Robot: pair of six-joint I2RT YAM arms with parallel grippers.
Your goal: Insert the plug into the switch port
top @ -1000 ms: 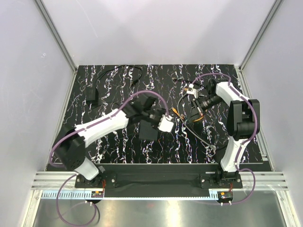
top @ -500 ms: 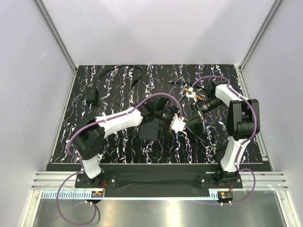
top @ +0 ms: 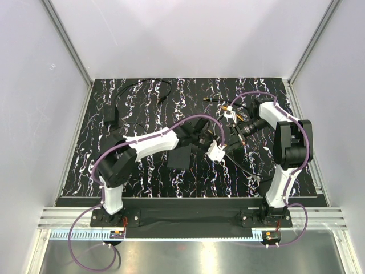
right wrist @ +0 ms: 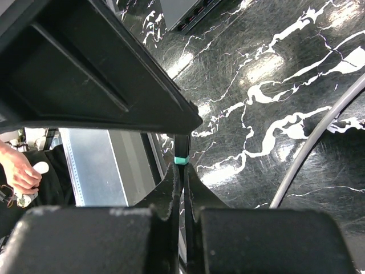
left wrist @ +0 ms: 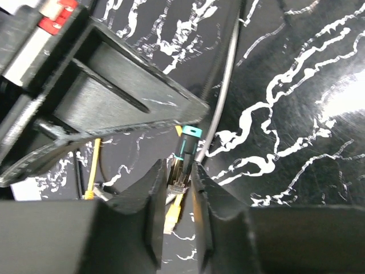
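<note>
Now both arms meet over the right half of the black bench (top: pixel 142 180) with its white streaks. The plug (left wrist: pixel 183 153) is between them. It is off to the right of the flat black switch box (top: pixel 181 156) and does not touch it. The plug has a teal ring, a black body and a clear tip.

The right gripper (right wrist: pixel 181 181) is clenched tight on the back end of the plug, and the teal ring sits just past its fingertips. The left gripper (left wrist: pixel 178 191) has its two fingers close on both sides of the clear tip. I cannot tell if they squeeze it or only stand beside it.

A grey cable (left wrist: pixel 223 80) runs beside the plug and away across the bench.

The switch port (right wrist: pixel 198 15) is one of a row of small holes along the thin edge of the box, seen far off in the right wrist view. The plug is not in it. The holes are too small to see inside.

A small black block (top: pixel 109 118) with a thin black cord (top: pixel 169 85) lies at the far left of the bench, well apart from the arms. Some yellow wire (left wrist: pixel 94 165) shows beyond the left gripper.
</note>
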